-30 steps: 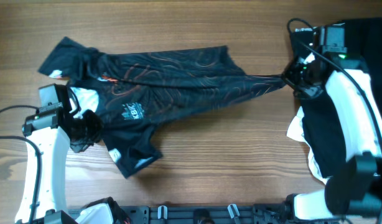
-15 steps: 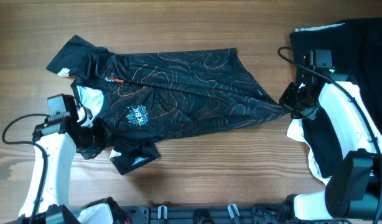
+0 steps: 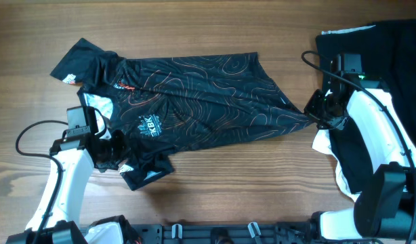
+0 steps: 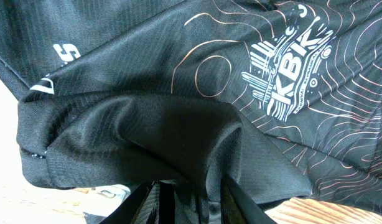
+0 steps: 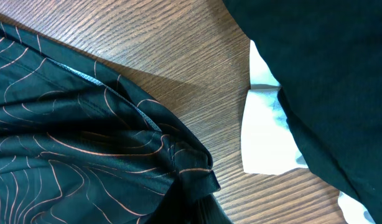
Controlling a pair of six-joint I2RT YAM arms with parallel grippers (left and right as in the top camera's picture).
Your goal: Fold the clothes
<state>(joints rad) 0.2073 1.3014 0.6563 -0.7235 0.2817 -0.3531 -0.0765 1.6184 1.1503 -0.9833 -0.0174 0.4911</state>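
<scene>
The left gripper [image 3: 110, 150] is partly open around one end and the right gripper [image 3: 316, 111] pinches the other end of the black orange-lined jersey [image 3: 194, 91], lying lengthwise left-to-right between them.

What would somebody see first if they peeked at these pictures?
The big black jersey with wiggly orange lines, spread across the middle of the wooden table, grabs the eye first, with its white KBK logo near the left. The left end effector is partly open around its lower-left corner and the right end effector pinches its right tip, beside a dark clothes pile.
</scene>
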